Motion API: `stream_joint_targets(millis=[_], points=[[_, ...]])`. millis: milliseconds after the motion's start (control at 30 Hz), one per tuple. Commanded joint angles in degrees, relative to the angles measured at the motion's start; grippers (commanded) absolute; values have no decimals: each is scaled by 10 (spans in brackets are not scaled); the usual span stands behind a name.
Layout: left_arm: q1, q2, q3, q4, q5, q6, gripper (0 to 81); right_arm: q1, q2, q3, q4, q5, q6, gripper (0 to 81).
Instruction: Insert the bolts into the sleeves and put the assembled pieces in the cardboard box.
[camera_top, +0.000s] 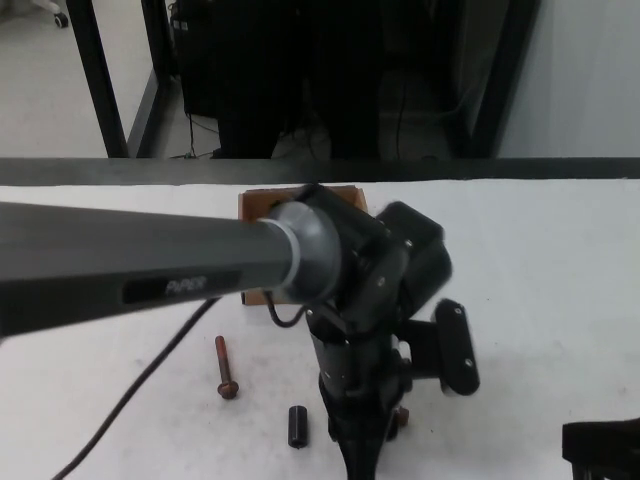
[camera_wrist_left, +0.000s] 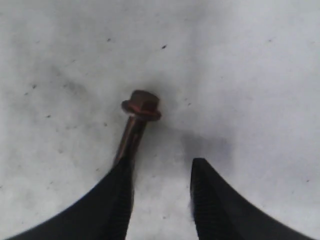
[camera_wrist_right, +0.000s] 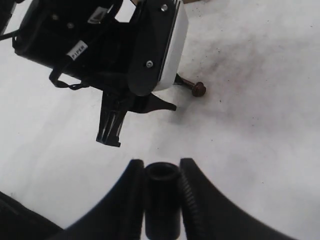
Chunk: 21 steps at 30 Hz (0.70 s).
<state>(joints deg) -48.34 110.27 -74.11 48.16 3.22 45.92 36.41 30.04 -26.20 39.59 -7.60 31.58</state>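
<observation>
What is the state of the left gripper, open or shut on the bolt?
Open: the left gripper has its fingers apart, bare bench between them; the bolt lies at one fingertip, not clamped.

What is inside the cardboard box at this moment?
Only part of the rim of the cardboard box can be seen. The left arm crosses in front and covers the inside, so its contents cannot be told.

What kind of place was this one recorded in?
Probably a robotics lab or workshop: a white bench with a loose bolt and sleeve, black frame posts and dark cabled equipment behind.
</observation>
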Motion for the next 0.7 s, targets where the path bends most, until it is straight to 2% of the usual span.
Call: stream_joint_targets(millis=[0, 233, 500, 667], points=[[-5, -3, -5, 2, 12, -24, 408, 1, -17, 5, 0, -6, 4, 2], [-5, -3, -5, -15, 10, -19, 417, 1, -25, 11, 0, -6, 4, 2], [0, 2, -5, -83, 10, 30, 417, 1, -26, 11, 0, -23, 2, 2], [4, 28, -5, -74, 9, 31, 417, 1, -49, 11, 0, -22, -43, 2]])
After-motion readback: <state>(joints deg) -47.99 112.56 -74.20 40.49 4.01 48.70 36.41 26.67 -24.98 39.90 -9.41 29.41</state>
